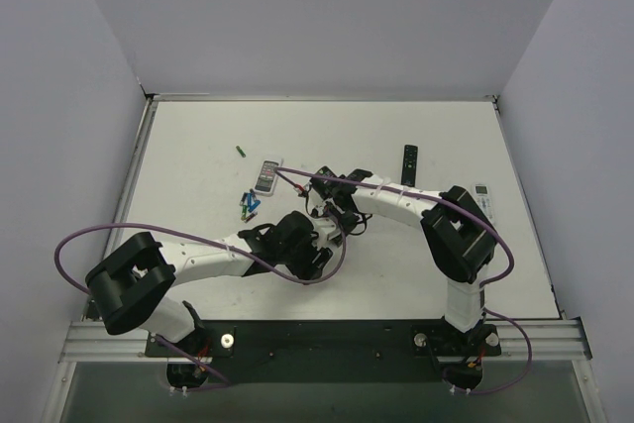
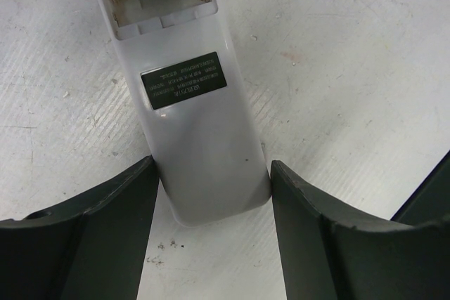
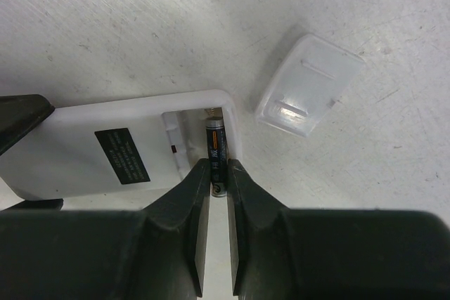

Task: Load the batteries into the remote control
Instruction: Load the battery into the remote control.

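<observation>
The remote control (image 2: pixel 190 138) lies back-up on the table, dark label showing, its battery bay open. My left gripper (image 2: pixel 214 173) clasps its closed end, with a finger pressed against each side. In the right wrist view the remote control (image 3: pixel 105 152) has a dark grey battery (image 3: pixel 215 149) in the bay's right slot, far end at the spring. My right gripper (image 3: pixel 219 170) is shut on the battery's near end. From above, the left gripper (image 1: pixel 317 242) and right gripper (image 1: pixel 337 217) meet mid-table and mostly hide the remote. Spare batteries (image 1: pixel 250 207) lie left of them, and a green battery (image 1: pixel 241 152) farther back.
The clear battery cover (image 3: pixel 309 86) lies loose on the table just beyond the remote's open end. A white remote with grey face (image 1: pixel 267 175), a slim black remote (image 1: pixel 409 162) and another white remote (image 1: pixel 484 202) lie around. Purple cables loop off both arms.
</observation>
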